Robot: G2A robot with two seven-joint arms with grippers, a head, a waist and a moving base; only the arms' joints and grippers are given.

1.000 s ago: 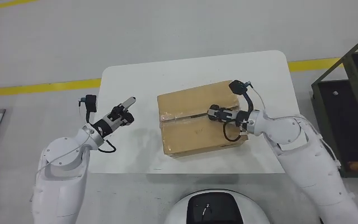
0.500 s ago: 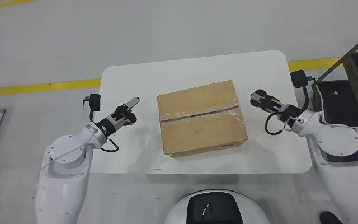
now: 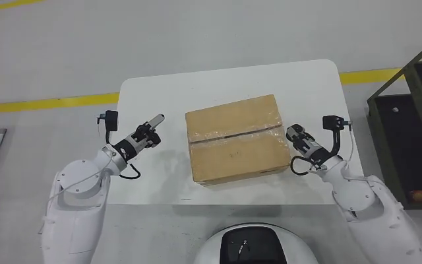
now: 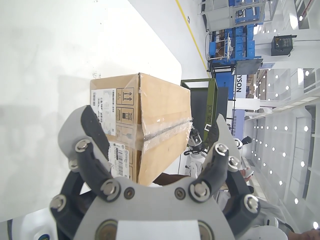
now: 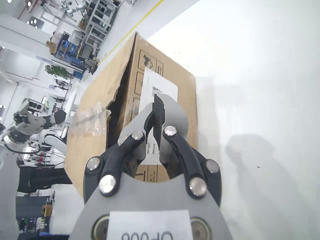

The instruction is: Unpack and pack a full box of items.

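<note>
A brown cardboard box (image 3: 237, 138) lies in the middle of the white table (image 3: 151, 92), with clear tape (image 3: 231, 136) along its top seam. In the right wrist view the box (image 5: 105, 101) has its seam gaping at the near end, with crumpled torn tape (image 5: 91, 119) there. My right gripper (image 3: 295, 134) is shut and empty, its tips close against the box's right end where a white label (image 5: 160, 86) is stuck. My left gripper (image 3: 155, 121) hovers open to the left of the box (image 4: 162, 116), a short gap away; its own view shows the left gripper (image 4: 152, 126) wide open with nothing between its fingers.
A green metal rack (image 3: 395, 125) stands off the table's right edge. Bare table surface lies behind the box and at the front left. A yellow floor line (image 3: 59, 102) runs behind the table.
My right gripper left the box's top seam, swung out to the right, then came back to the box's right end. The left arm has barely moved.
</note>
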